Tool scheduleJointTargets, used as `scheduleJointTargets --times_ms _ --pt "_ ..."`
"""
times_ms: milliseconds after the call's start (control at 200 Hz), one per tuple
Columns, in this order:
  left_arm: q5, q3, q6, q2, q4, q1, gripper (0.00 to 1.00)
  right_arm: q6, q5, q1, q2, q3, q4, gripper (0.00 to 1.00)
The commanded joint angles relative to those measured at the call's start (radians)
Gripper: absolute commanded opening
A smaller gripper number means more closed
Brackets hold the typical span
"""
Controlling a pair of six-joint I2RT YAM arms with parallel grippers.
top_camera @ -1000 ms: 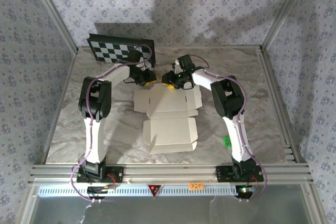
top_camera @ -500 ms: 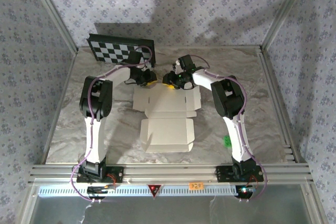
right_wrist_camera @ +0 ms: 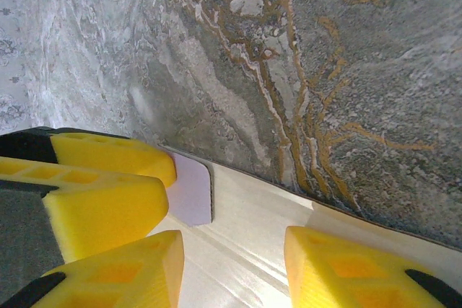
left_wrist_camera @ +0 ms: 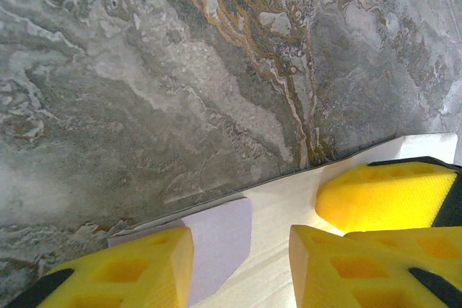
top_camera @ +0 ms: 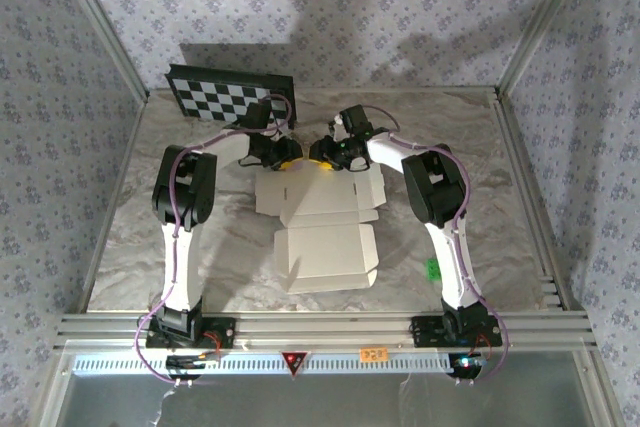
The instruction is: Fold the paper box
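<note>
Left claw (top_camera: 277, 155) and right claw (top_camera: 322, 154), yellow-fingered, both with jaws apart, sit almost tip to tip over the far edge of the white die-cut cardboard paper box (top_camera: 325, 237). The box lies mid-way across the grey marbled desk (top_camera: 180, 237), its long axis running toward the near edge.

The paper box (top_camera: 325, 237) lies mid-table. My left gripper (top_camera: 284, 156) and right gripper (top_camera: 321, 156) sit side by side at its far edge, with the checkerboard panel (top_camera: 222, 97) behind, far left.
</note>
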Motion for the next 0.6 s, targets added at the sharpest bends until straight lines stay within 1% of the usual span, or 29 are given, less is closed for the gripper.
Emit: scheduleJointTargets --times_ms 0,150,250,320,335,420,485,595 --pt "-0.014 -0.032 -0.004 0.049 -0.033 -0.011 0.41 0.003 0.025 0.003 0.024 -0.049 -0.085 0.43" --pt "-0.007 -0.035 0.019 0.013 -0.023 -0.008 0.36 0.005 0.026 0.003 0.018 -0.057 -0.083 0.43" --pt "-0.032 -0.014 0.058 -0.06 -0.044 -0.005 0.36 0.004 0.027 0.002 0.005 -0.06 -0.085 0.43" --pt "-0.053 -0.004 0.096 -0.117 -0.065 -0.003 0.38 0.002 0.028 0.001 -0.012 -0.063 -0.085 0.43" --pt "-0.053 -0.004 0.106 -0.131 -0.068 -0.002 0.39 0.001 0.029 0.001 -0.016 -0.062 -0.086 0.43" --pt "-0.066 -0.01 0.156 -0.198 -0.092 0.0 0.51 -0.007 0.036 0.002 -0.042 -0.06 -0.092 0.43" --pt "-0.077 -0.04 0.178 -0.251 -0.093 0.004 0.58 -0.011 0.038 0.002 -0.063 -0.059 -0.101 0.43" --pt "-0.101 -0.103 0.2 -0.324 -0.1 0.012 0.66 -0.01 0.038 0.001 -0.101 -0.059 -0.118 0.44"
